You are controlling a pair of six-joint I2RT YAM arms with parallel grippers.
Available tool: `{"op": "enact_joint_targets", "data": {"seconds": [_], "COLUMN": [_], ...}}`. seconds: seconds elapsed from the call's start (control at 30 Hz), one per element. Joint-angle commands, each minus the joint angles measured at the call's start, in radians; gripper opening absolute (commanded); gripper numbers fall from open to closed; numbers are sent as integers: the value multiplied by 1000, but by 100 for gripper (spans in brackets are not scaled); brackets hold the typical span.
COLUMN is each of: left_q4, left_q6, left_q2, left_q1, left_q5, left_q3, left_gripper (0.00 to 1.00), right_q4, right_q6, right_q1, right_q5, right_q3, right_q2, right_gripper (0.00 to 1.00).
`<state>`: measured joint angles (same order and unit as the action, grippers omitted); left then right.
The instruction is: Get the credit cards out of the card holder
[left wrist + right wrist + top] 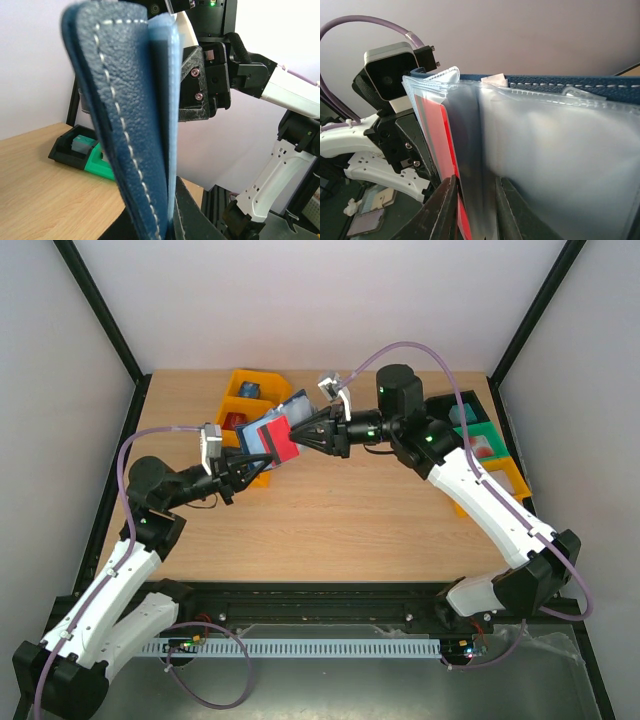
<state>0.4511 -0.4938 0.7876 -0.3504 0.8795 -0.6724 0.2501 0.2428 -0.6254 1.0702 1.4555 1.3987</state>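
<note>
Above the back left part of the surface [330, 530], just in front of the yellow bin [252, 378], the card holder [256, 437] hangs in the air between the two arms, folded open. The left fingers [192, 217] are clenched on its lower edge, pinching the navy cover and the lighter lining together. The right fingers [441, 210] stand on either side of a fold of the clear sleeves [545, 165] that fan out of the holder. They do not pinch that fold but are opening around it. A red card [434, 150] shows through the sleeve just beside that fold. No other card can be made out.

The holder looks light and soft, a stitched cover that bends rather than resists, so it probably needs a firm pinch close to its spine to stay put during a pull. The sleeves look like thin glossy film, likely slippery and quick to crumple. Pinching film alone would probably drag the holder along rather than free anything. The card itself should be stiff, smooth and very light. The best hold is probably flat on both faces at whichever edge stands clear of the sleeve mouth, drawn straight out along the sleeve.
</note>
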Motion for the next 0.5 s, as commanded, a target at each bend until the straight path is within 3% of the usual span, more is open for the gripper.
{"op": "enact_joint_targets", "data": {"seconds": [0.0, 0.23, 0.47], "left_q4": [49, 63, 61], "left_q6": [35, 42, 49], "left_q2": [-5, 4, -1], "left_q1": [-4, -4, -4], "left_q5": [26, 22, 22], "left_q3": [-18, -17, -15], "left_gripper": [2, 2, 2], "right_q4": [20, 73, 19], "right_q6": [-26, -45, -26], "right_q1": [8, 6, -35], "right_q5": [-47, -67, -76], "right_q3": [0, 39, 33], "right_q2": [-18, 4, 17], "right_gripper": [21, 28, 33]}}
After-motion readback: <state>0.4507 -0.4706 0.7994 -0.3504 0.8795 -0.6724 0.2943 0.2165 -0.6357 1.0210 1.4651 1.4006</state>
